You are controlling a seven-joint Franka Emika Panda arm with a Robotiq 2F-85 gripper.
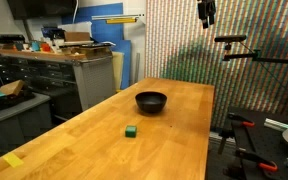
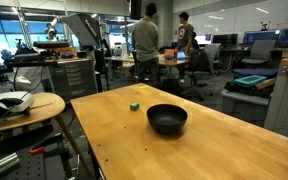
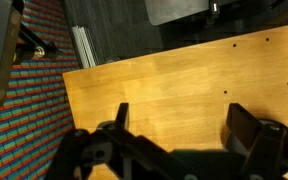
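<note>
A gripper [image 3: 179,135] hangs high above a wooden table [image 1: 104,135], jaws spread wide and holding nothing. The wrist view shows only bare tabletop and the table's edge between the jaws. In both exterior views a black bowl [image 1: 151,101] sits upright well below the gripper; it is round, with no long axis. A small green block [image 1: 131,131] lies near the bowl, farther from the gripper.
</note>
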